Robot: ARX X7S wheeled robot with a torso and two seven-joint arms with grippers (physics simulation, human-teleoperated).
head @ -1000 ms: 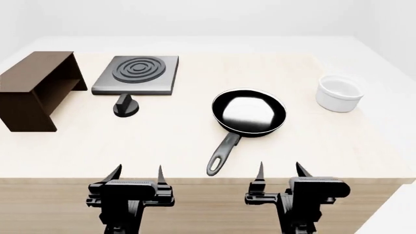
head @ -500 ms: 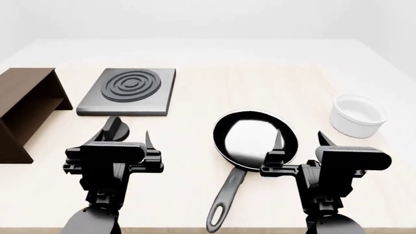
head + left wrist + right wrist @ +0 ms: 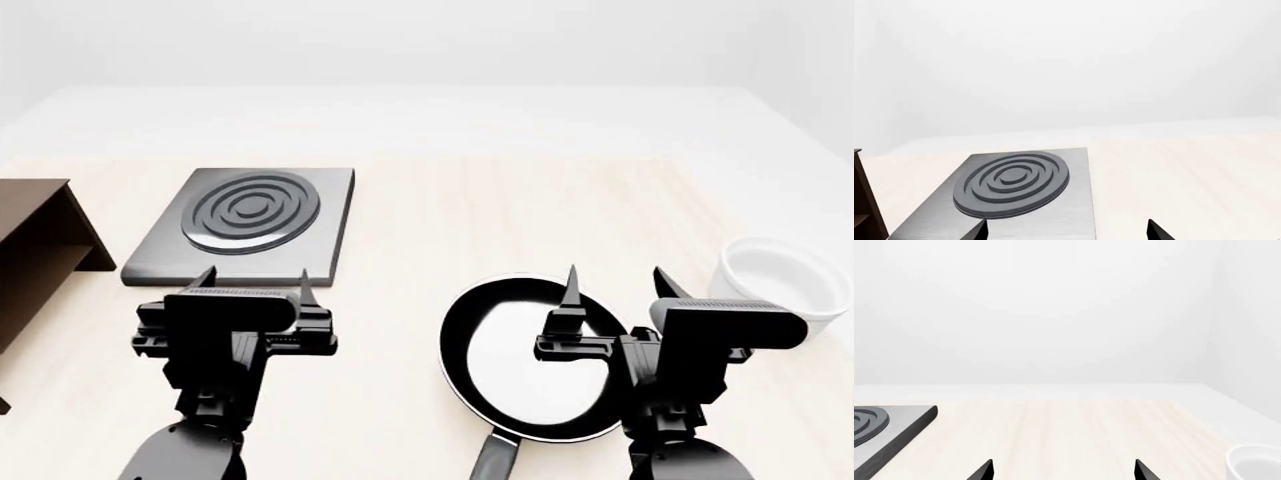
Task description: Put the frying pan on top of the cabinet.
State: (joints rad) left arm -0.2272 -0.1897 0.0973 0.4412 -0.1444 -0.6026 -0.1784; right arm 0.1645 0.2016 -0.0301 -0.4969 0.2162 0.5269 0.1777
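Observation:
The frying pan point(image 3: 514, 365) lies on the pale wooden table in the head view, round and black with a glossy inside, its handle point(image 3: 491, 463) running off the near edge. My right gripper point(image 3: 617, 284) hovers open above the pan's right half, holding nothing. My left gripper point(image 3: 251, 280) stands open in front of the grey hob, also empty. The dark brown cabinet point(image 3: 34, 245) sits at the far left, partly cut off by the frame. In the left wrist view a sliver of the cabinet point(image 3: 866, 210) shows. The pan is out of both wrist views.
A grey square hob point(image 3: 247, 222) with concentric rings lies left of centre; it also appears as the hob point(image 3: 1014, 190) and the hob corner point(image 3: 887, 432) in the wrist views. A white bowl point(image 3: 781, 280) stands at the right, its rim point(image 3: 1254, 460) visible.
The head view has moved forward over the table, so everything has slid toward me. Both grippers now sit farther in: the right over the pan, the left at the hob's near edge.

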